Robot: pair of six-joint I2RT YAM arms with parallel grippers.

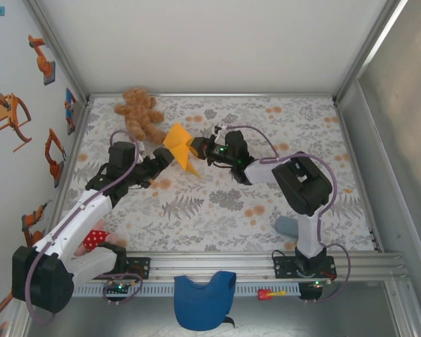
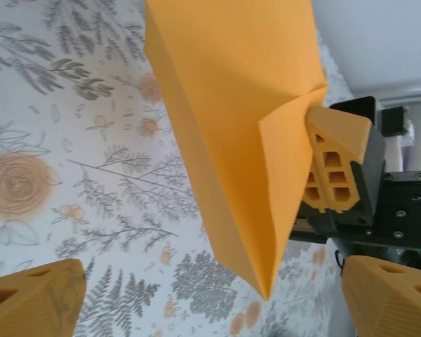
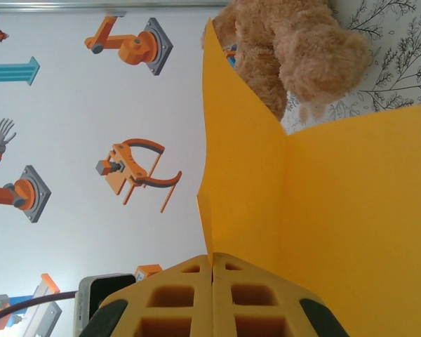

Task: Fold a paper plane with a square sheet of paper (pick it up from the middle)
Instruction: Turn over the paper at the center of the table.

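Flat tabletop [image 1: 217, 210] under a pale cloth printed with grey ferns and orange blooms, boxed in by aluminium rails. Plain white wall behind; left wall [image 1: 14, 112] dotted with orange robot-arm stickers. Fuzzy brown teddy [image 1: 140, 112] at the far edge, blue cloth [image 1: 203, 298] at the near edge in front of the rails. Paper [image 1: 179, 144] lifted clear of the tabletop just beside the teddy: thin, bright orange, matte, creased into angled flaps ending in a sharp point. Right pincer [image 3: 212, 295] closed flat on one edge of it, hollow-celled orange fingers pressed together. Left pincer [image 2: 210, 302] spread wide, gripping nothing, the paper's point between its fingers without touching.
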